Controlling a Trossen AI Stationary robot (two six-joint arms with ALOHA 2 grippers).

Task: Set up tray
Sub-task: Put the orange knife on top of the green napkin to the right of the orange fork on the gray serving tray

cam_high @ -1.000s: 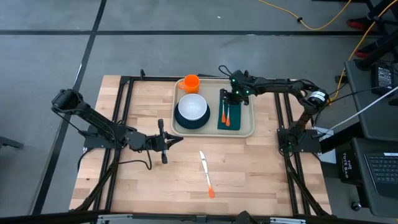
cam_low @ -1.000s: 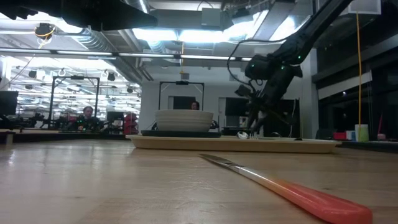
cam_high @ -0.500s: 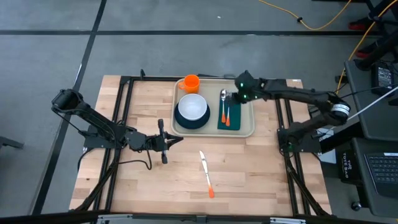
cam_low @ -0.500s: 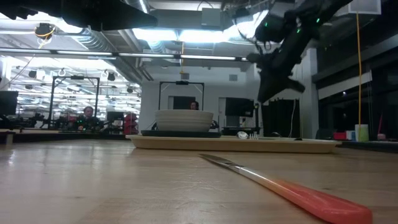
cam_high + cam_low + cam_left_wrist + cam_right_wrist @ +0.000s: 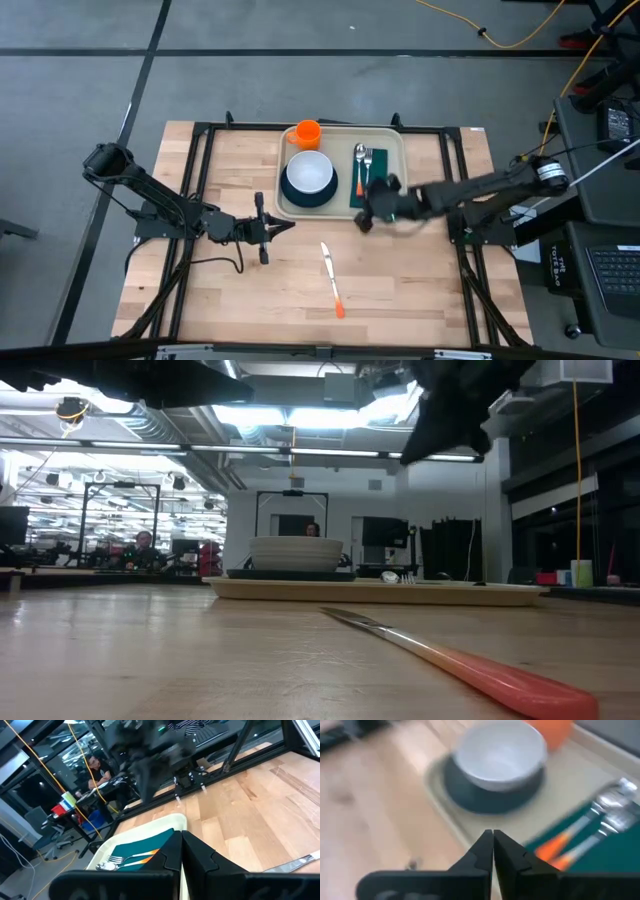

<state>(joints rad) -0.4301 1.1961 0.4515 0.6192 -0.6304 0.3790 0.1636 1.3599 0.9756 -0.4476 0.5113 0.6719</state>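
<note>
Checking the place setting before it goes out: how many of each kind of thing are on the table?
Tray: 1
Plate: 1
Bowl: 1
Cup: 1
Napkin: 1
Spoon: 1
Fork: 1
Knife: 1
Total: 8

Tray point(image 5: 396, 208) at far middle of worktop point(image 5: 220, 290). On it: cup point(image 5: 307, 133), bowl point(image 5: 309, 172) on plate point(image 5: 300, 198), napkin point(image 5: 371, 201) with spoon point(image 5: 360, 158) and fork point(image 5: 368, 158). Right gripper point(image 5: 366, 212) over tray's near edge. Knife point(image 5: 331, 278) on bare wood. Left gripper point(image 5: 262, 229) left of tray.

Grey floor point(image 5: 80, 90) with a yellow cable point(image 5: 520, 35); bright ceiling lights point(image 5: 270, 415).
</note>
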